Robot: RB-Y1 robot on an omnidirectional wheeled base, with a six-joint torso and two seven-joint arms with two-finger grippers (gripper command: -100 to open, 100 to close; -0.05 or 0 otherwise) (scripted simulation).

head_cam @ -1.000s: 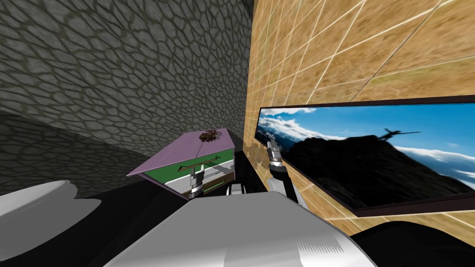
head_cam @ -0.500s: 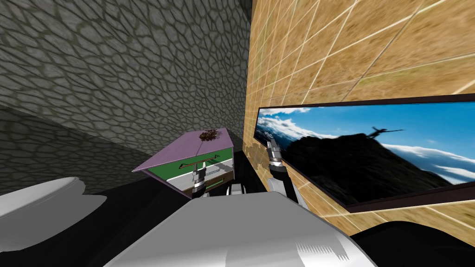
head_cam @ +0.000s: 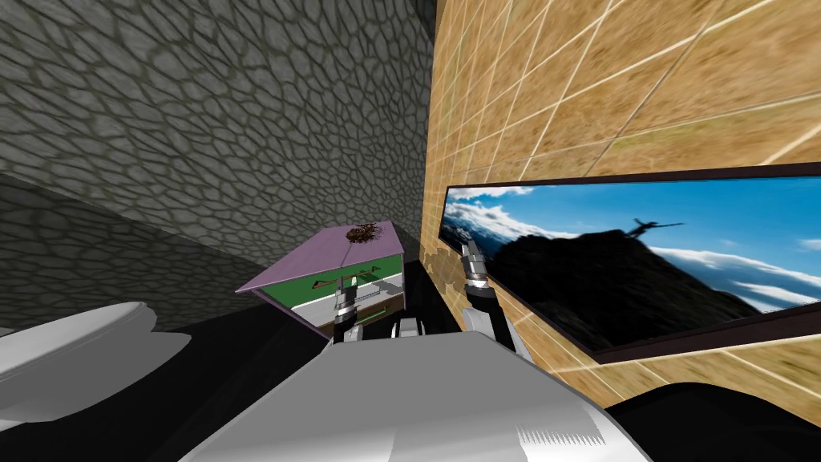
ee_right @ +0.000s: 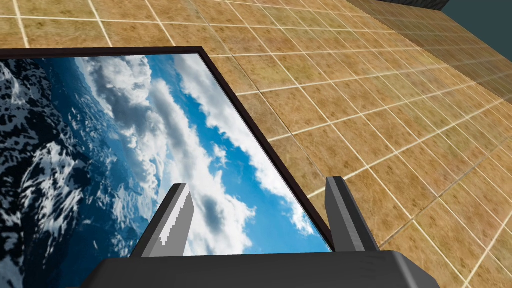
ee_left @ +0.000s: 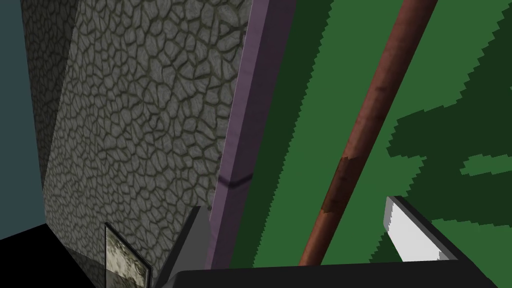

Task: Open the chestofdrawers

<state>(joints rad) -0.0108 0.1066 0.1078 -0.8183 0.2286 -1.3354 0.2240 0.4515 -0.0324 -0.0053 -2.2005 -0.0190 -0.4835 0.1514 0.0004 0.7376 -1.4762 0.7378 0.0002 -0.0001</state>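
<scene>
while its green front is facing me, the chest of drawers [head_cam: 353, 245] is standing in the corner by the stone wall [head_cam: 200, 120]. left gripper [ee_left: 295, 206]: fingers are straddling the reddish handle [ee_left: 350, 160], apart, having risen to it since a second ago. right gripper [ee_right: 258, 182]: idling raised, fingers apart.

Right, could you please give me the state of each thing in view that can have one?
chest of drawers: upright; top drawer looks shut, but a pale band shows below it, so I cannot tell if a lower one is out.
left gripper: open, straddling the handle.
handle: not clamped.
right gripper: open, empty, raised beside the chest.
brown clump: resting on the chest's purple top.
</scene>
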